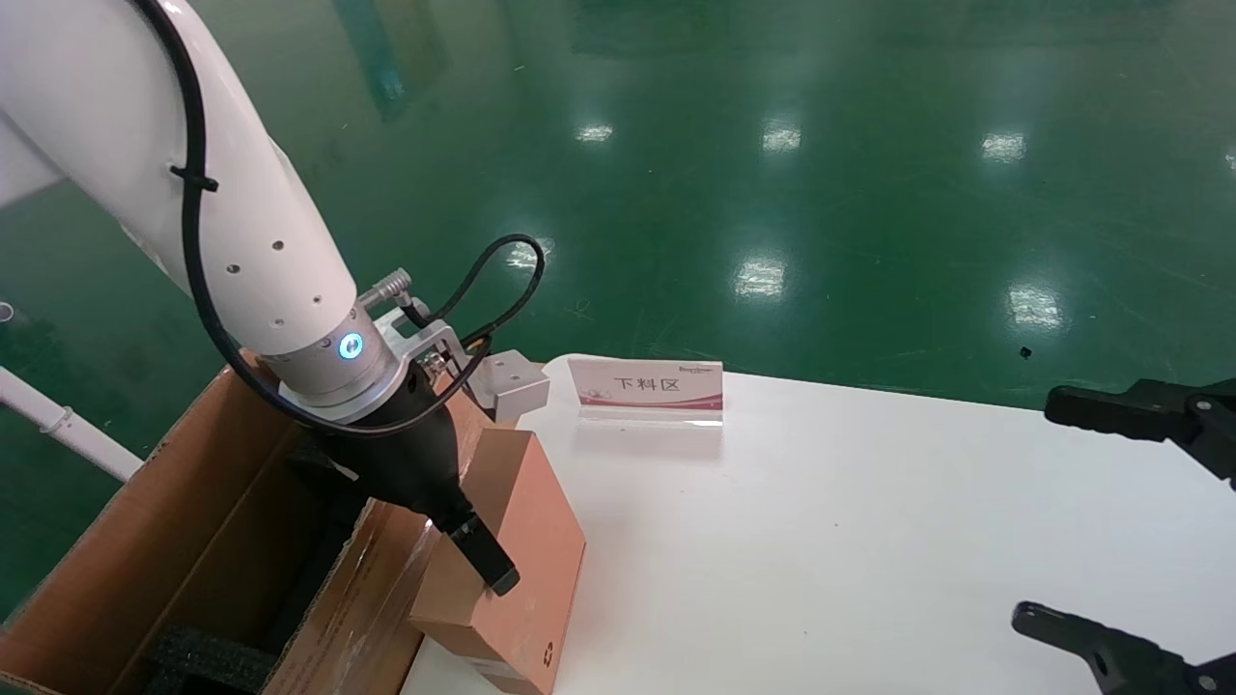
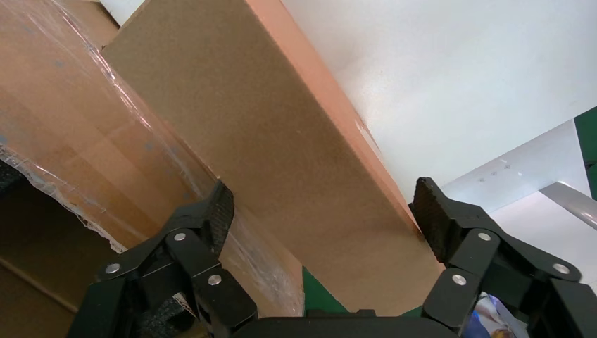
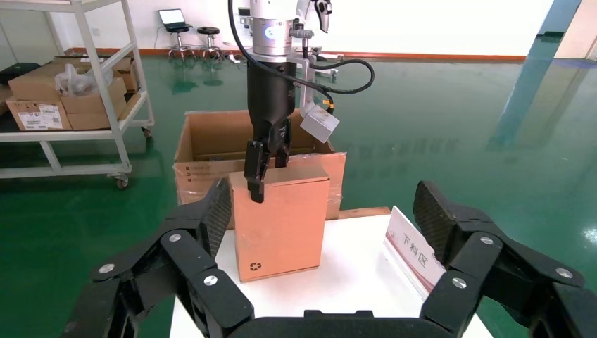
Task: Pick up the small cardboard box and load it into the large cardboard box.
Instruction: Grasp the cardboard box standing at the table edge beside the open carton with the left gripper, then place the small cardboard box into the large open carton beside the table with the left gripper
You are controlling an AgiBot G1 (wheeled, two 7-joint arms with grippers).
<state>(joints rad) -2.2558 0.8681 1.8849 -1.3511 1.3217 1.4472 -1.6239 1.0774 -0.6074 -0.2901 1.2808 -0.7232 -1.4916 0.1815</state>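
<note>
left gripper (image 1: 483,565) astride upright small cardboard box (image 1: 526,541), fingers apart.

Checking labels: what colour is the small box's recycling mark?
Dark, on the pinkish-brown small cardboard box; clearest in right wrist view.

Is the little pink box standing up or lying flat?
Standing up. The small cardboard box stands on a narrow side on the white table, with the left gripper astride its top edge, beside the large cardboard box.
</note>
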